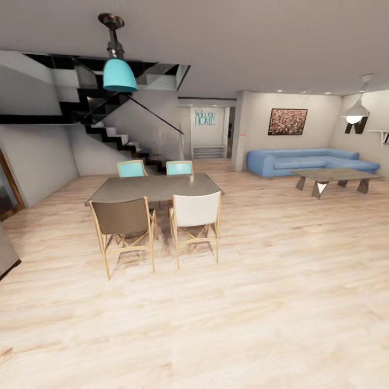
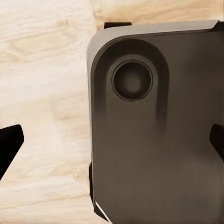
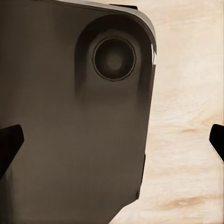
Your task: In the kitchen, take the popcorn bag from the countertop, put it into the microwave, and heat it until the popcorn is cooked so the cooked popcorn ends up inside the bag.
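We face a grey dining table (image 1: pixel 156 188) on a pale wood floor (image 1: pixel 270 302); four chairs ring it, a teal pendant lamp (image 1: pixel 119 74) hangs above, a black staircase (image 1: pixel 116 135) rises behind, and a blue sofa (image 1: pixel 308 161) stands well to its right. Our left hand (image 2: pixel 112 144) and right hand (image 3: pixel 112 144) hang wide open, empty, over the robot's dark base (image 2: pixel 158 135).

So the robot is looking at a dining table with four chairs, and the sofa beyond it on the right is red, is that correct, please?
Not quite: the sofa is blue, not red, as the head view shows. The rest holds: a dining table with four chairs stands ahead, and the sofa sits farther back on the right.
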Controlling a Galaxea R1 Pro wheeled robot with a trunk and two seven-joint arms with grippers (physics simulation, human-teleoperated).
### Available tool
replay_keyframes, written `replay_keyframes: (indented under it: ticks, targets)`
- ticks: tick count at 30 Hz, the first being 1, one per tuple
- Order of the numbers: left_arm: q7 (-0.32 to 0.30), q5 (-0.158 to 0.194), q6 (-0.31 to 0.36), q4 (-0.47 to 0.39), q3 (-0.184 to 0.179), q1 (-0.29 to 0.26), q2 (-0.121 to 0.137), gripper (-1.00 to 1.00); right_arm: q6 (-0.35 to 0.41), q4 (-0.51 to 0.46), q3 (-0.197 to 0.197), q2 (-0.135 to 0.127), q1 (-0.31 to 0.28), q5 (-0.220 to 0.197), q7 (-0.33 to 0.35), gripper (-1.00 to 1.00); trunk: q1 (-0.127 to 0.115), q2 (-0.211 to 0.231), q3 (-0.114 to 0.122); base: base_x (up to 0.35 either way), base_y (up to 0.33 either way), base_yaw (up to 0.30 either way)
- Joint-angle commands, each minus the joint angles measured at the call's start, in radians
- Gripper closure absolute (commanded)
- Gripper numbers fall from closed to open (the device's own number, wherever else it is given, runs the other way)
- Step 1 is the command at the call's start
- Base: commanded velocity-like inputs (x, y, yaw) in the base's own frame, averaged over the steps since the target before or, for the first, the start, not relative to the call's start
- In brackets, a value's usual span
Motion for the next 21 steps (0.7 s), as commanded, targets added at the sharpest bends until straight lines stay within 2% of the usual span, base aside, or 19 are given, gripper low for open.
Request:
replay_keyframes:
  ticks: [1,21]
  targets:
    - [0.000,0.000,-0.002,0.000,0.000,0.000,0.000,-1.00,-0.003,0.000,0.004,0.000,0.000,0.002,-0.001,-1.00,0.000,0.000,-0.001,0.000,0.000,0.277]
    - [0.000,0.000,-0.002,-0.001,0.000,0.000,0.000,-1.00,-0.003,0.000,0.002,0.001,0.000,0.001,-0.003,-1.00,0.000,0.000,-0.001,0.000,0.000,0.277]
